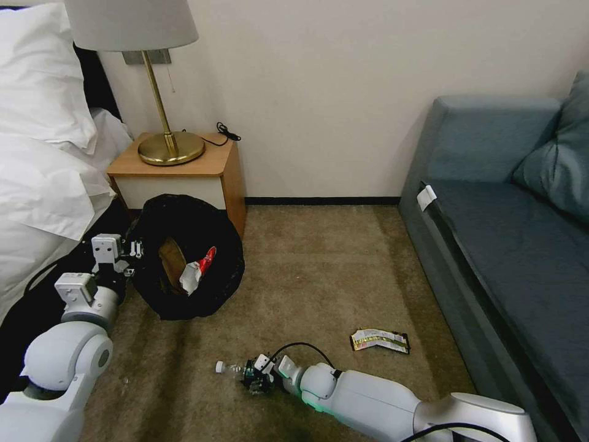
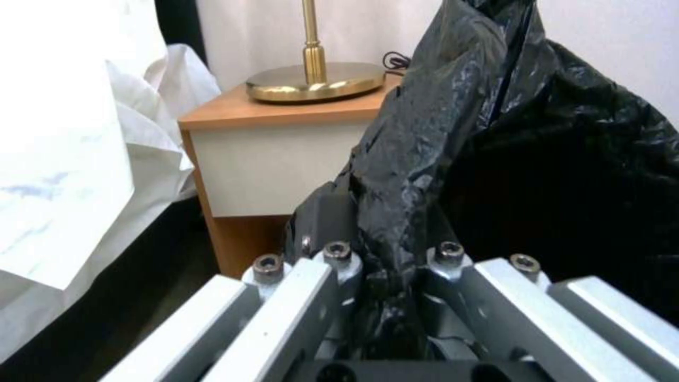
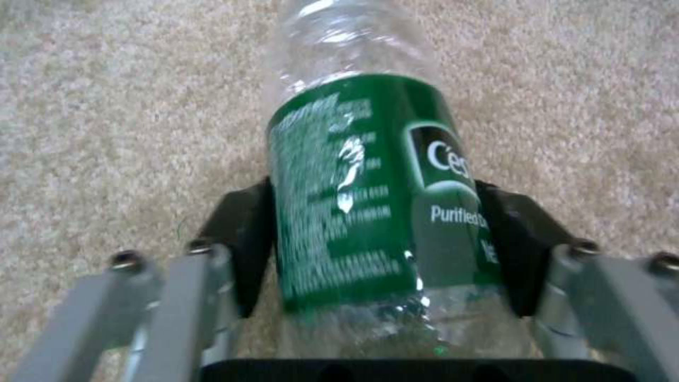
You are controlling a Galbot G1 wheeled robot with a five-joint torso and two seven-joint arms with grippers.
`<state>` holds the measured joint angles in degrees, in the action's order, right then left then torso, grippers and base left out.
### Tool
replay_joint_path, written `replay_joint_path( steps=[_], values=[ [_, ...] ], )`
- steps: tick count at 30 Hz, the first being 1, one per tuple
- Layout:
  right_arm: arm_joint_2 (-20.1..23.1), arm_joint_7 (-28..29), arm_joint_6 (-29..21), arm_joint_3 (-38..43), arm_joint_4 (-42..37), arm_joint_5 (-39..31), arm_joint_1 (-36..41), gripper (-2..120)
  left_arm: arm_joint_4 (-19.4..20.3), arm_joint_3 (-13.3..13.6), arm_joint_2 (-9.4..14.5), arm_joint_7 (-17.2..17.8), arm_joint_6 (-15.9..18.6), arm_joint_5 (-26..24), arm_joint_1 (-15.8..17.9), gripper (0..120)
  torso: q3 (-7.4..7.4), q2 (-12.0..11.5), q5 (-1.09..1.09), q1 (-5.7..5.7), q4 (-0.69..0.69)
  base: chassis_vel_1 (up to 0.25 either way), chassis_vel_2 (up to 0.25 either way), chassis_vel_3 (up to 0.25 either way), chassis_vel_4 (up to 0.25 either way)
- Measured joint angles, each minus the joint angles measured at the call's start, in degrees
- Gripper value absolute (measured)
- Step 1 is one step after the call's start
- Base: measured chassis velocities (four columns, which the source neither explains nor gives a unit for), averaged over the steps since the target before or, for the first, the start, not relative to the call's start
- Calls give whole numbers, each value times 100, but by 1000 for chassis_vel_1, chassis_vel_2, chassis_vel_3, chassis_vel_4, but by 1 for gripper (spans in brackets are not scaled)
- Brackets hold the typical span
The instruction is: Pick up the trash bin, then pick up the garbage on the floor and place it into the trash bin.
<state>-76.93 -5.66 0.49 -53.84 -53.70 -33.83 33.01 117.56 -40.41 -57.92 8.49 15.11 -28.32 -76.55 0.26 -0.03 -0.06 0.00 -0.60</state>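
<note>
**Bottle in the right hand, bin waiting off to the left**

At the left, beside the bed, the left hand (image 1: 130,260) is clenching the black bag (image 2: 417,159) at the rim of the trash bin (image 1: 184,258), holding the bin tipped so its mouth is facing out toward the open carpet. The left wrist view is showing a fold of the bag pinched between the pads. Inside the bin, a piece of crumpled brown paper (image 1: 172,261) and a red-and-white packet (image 1: 197,270) are already lying against the liner. The bin is being held up off the floor just in front of the wooden nightstand (image 1: 184,169), close to the foot of the brass lamp (image 1: 165,144).

Moving right along the floor (image 1: 319,270), the clear bottle with the green label (image 1: 236,369) is lying on its side on the carpet, its long axis running roughly left to right, with the white cap pointing left and away from the wrist. The right hand (image 1: 257,377) is closing around its labelled middle; in the right wrist view the black pads (image 3: 244,239) are pressing both sides of the label (image 3: 368,191), so it is grasping the bottle across its width.

From that hand, the bin's mouth is lying up and to the left, well apart, so the carry will probably be running that way, cap end leading.

Further right, near the sofa (image 1: 509,233), the flat black-white-yellow wrapper (image 1: 380,341) is lying on the carpet, long axis left to right, nearer the right arm.
</note>
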Motion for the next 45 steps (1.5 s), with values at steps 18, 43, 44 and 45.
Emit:
replay_joint_path(
  steps=[18, 43, 44, 45],
  values=[
    [153, 126, 191, 736, -335, 134, 149, 22, -69, 115, -40, 70, 11, 26, 52, 4, 0, 0, 0, 0, 0, 0, 0, 0, 0],
    [584, 382, 105, 3053, -413, 353, 316, 22, -318, 72, 283, 96, -9, -144, 251, 4, 0, 0, 1, 0, 0, 0, 0, 0, 0],
    [584, 382, 105, 3053, -413, 353, 316, 22, -318, 72, 283, 96, -9, -144, 251, 4, 0, 0, 1, 0, 0, 0, 0, 0, 0],
    [599, 385, 110, 3188, -429, 367, 304, 22, -328, 72, 298, 81, -9, -157, 256, 4, 0, 0, 1, 1, 0, 0, 0, 0, 0]
  ],
)
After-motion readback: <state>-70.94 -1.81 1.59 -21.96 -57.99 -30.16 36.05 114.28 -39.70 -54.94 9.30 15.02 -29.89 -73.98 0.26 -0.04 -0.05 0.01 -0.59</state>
